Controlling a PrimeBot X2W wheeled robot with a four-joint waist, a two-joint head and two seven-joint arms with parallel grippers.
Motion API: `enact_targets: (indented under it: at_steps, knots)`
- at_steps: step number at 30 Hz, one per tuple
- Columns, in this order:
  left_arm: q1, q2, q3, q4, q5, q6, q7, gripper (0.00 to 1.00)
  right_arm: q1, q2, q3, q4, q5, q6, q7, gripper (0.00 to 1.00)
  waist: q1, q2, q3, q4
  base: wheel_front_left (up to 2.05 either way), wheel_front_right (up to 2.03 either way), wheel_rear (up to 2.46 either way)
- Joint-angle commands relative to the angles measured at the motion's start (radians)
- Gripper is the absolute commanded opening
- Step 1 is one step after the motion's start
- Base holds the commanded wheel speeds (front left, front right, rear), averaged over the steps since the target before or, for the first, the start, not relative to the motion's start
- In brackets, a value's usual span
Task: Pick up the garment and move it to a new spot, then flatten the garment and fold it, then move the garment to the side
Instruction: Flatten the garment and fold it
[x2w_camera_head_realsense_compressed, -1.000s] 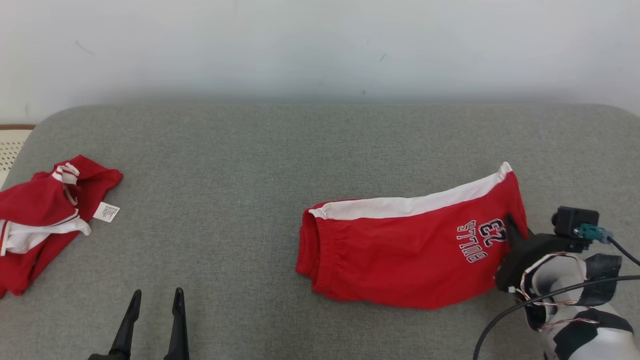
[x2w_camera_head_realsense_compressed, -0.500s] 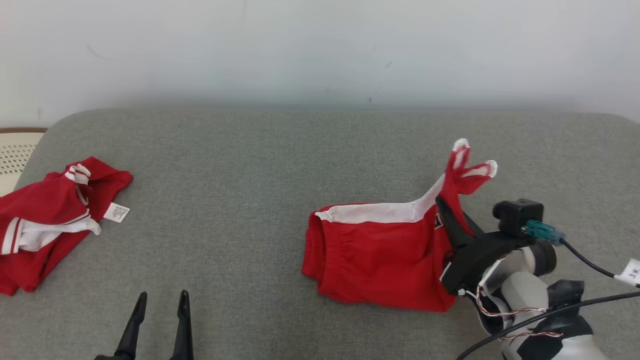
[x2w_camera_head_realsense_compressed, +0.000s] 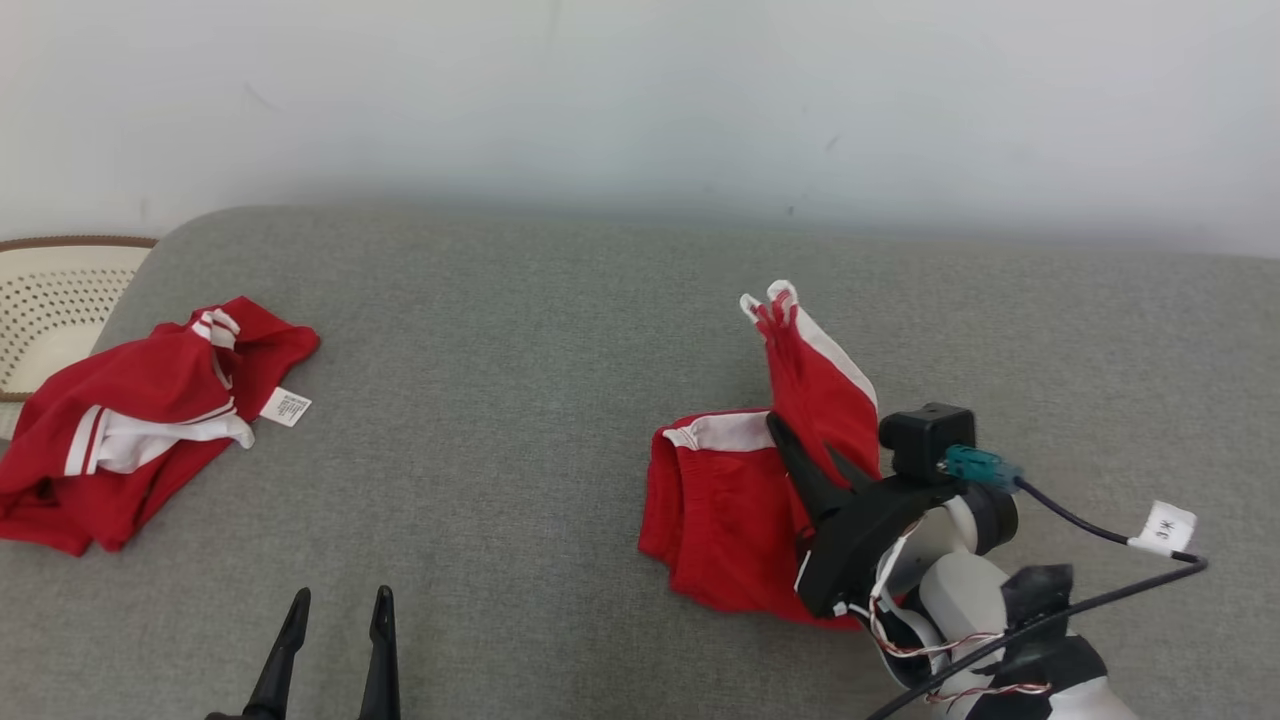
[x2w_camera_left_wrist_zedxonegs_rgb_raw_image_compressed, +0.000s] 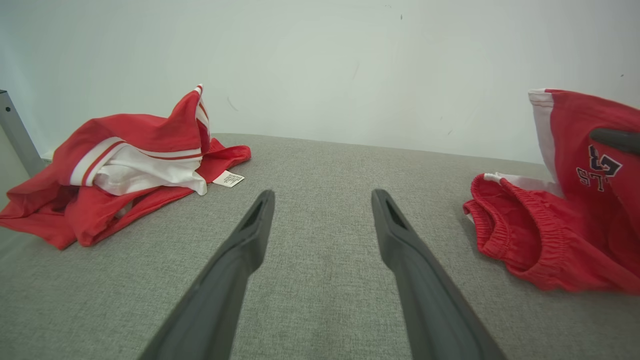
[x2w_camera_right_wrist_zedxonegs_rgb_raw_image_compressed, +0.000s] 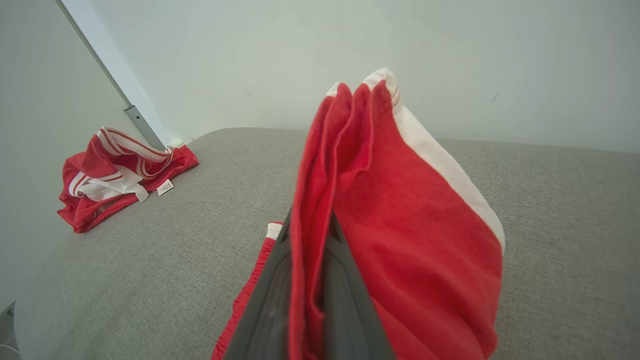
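Right jaws are pressed together on the leg end of the red shorts (x2w_camera_head_realsense_compressed: 720, 500). They're pinching a bunched wad of fabric up above the waistband half, which lies on the grey cushion (x2w_camera_head_realsense_compressed: 500, 330). Left jaws are spread wide with nothing in them, hovering well to the left of the shorts.

My worry is that the pinch looks like several gathered layers. If one slips out, I'd guess the fold lands crooked or the hem flops down short of the waistband. Nothing pins the low half either, so a pull across it could drag the whole shorts along the cushion instead of folding them. The dangling cable (x2w_camera_head_realsense_compressed: 1080, 520) just right of the shorts might snag too.

Hard to see:
- The arm covers the shorts' near right corner in the head view.
- The lettering is partly cut off in the left wrist view.
- I can't tell how many layers are actually caught.
- The other red garment (x2w_camera_head_realsense_compressed: 140, 420), far left of the shorts, is a crumpled heap and I can't make out what it is.
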Motion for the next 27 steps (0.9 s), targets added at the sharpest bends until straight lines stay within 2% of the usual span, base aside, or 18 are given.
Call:
enact_targets:
  at_steps: [1, 6, 17, 19, 20, 24, 27]
  knots:
    - [0.001, 0.0, -0.004, 0.001, -0.012, 0.001, -0.004, 1.0, 0.009, 0.008, 0.012, 0.003, -0.015, -0.001, 0.016, 0.0, 0.0, 0.0, 0.003, 0.012, 0.0, 0.0, 0.0]
    - [-0.006, 0.0, -0.018, 0.001, -0.017, 0.008, -0.004, 1.0, 0.016, 0.031, 0.04, 0.008, -0.033, -0.001, 0.058, 0.0, 0.0, 0.0, 0.011, 0.037, 0.0, 0.0, 0.0]
    - [-0.015, 0.0, -0.015, 0.008, -0.029, 0.013, -0.004, 1.0, 0.064, 0.026, 0.054, -0.016, -0.049, -0.001, 0.109, 0.0, 0.0, 0.0, 0.022, 0.05, 0.0, 0.0, 0.0]
    - [-0.015, 0.0, -0.013, 0.008, -0.03, 0.013, -0.004, 1.0, 0.069, 0.032, 0.051, -0.022, -0.042, -0.001, 0.114, 0.64, 0.0, 0.0, 0.023, 0.048, 0.0, 0.0, 0.0]
    - [-0.014, 0.0, -0.011, 0.009, -0.029, 0.012, -0.004, 1.0, 0.077, 0.034, 0.051, -0.035, -0.029, -0.001, 0.115, 1.0, 0.0, 0.0, 0.023, 0.045, 0.0, 0.0, 0.0]
    - [-0.015, 0.0, -0.006, 0.013, -0.026, 0.008, -0.004, 1.0, 0.091, 0.021, 0.034, -0.082, 0.0, -0.001, 0.095, 1.0, 0.0, 0.0, 0.021, 0.04, 0.0, 0.0, 0.0]
    - [-0.013, 0.0, -0.002, 0.014, -0.024, 0.005, -0.004, 1.0, 0.107, -0.005, 0.002, -0.161, 0.059, -0.001, 0.075, 1.0, 0.0, 0.0, 0.019, 0.034, 0.0, 0.0, 0.0]
